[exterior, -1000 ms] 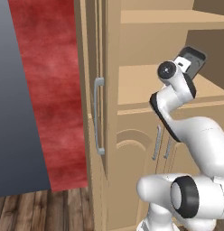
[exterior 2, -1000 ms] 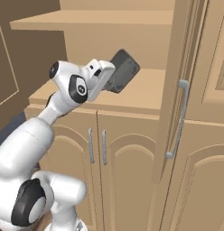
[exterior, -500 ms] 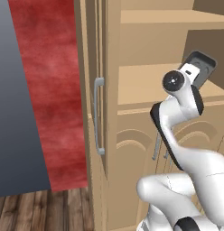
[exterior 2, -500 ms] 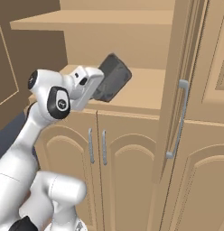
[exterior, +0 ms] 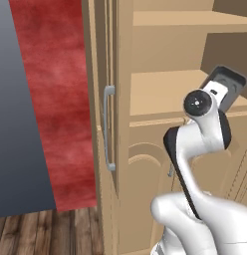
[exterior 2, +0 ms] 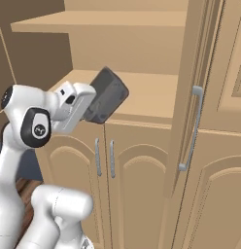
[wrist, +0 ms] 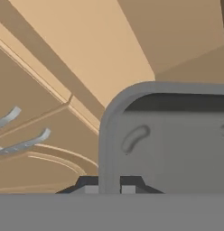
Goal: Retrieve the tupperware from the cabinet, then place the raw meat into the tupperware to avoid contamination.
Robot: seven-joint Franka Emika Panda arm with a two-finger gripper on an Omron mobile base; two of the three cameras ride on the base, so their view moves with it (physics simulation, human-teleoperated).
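Observation:
A dark grey tupperware (exterior 2: 107, 95) hangs tilted in front of the cabinet's (exterior 2: 142, 58) lower open shelf (exterior 2: 151, 97), with my gripper (exterior 2: 86, 111) shut on its rim. From the left base it shows at the far right as the tupperware (exterior: 226, 84), beyond my wrist. The hand view looks into the tupperware (wrist: 177, 144) from close up, and my gripper (wrist: 109, 184) pinches its near wall. The raw meat is out of view.
Both upper cabinet doors stand open: one with a silver handle (exterior: 109, 127) on the left, the other with a handle (exterior 2: 190, 129) on the right. Closed arched lower doors with handles (exterior 2: 105, 157) lie below the shelf. A red wall (exterior: 51, 99) is at left.
My arm has drawn the tupperware outward and a little downward from the shelf, toward the base. My elbow has swung with it. The grip is unchanged.

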